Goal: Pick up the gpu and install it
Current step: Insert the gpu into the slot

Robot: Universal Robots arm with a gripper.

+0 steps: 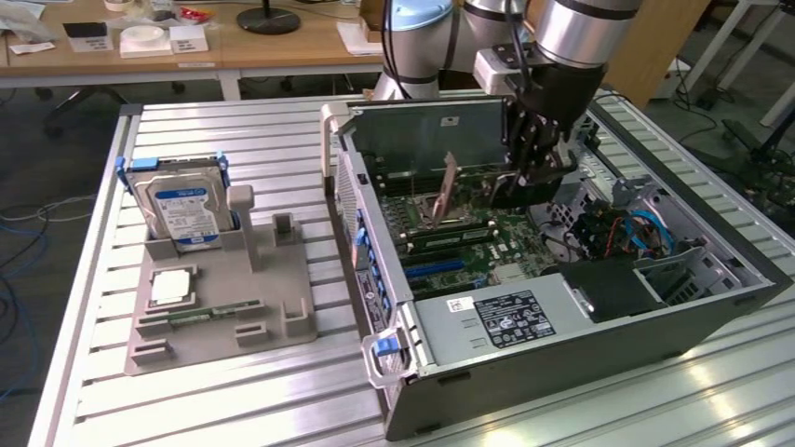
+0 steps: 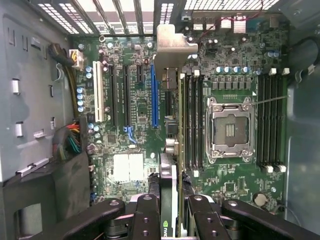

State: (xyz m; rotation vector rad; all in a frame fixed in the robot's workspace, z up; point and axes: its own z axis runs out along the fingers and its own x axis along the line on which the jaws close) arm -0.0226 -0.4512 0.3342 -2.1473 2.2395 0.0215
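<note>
You've got the gripper [image 2: 170, 204] clamped on the gpu [image 2: 168, 182] by its upper edge. The card stands on edge inside the case [image 1: 695, 303], so its connector side faces the motherboard [image 2: 135, 167] and its bracket [image 2: 172, 42] points at the rear grille [image 2: 125, 12]. Room is tight: blue slot [image 2: 154, 100] just beside one face, memory slots [image 2: 192, 120] beside the other; can't tell if it's seated.

Silver-grey cylindrical metal arm [image 1: 582, 33]: smooth, glossy tube segments, second tube behind with blue-grey cap. Thin black cable [image 1: 387, 47] alongside rear tube. Pale off-white box [image 1: 494, 70] at wrist. Black matte gripper [image 2: 170, 200]: flat linkage bars, rounded ends, round pivot pins, small screw holes along jaws.
</note>
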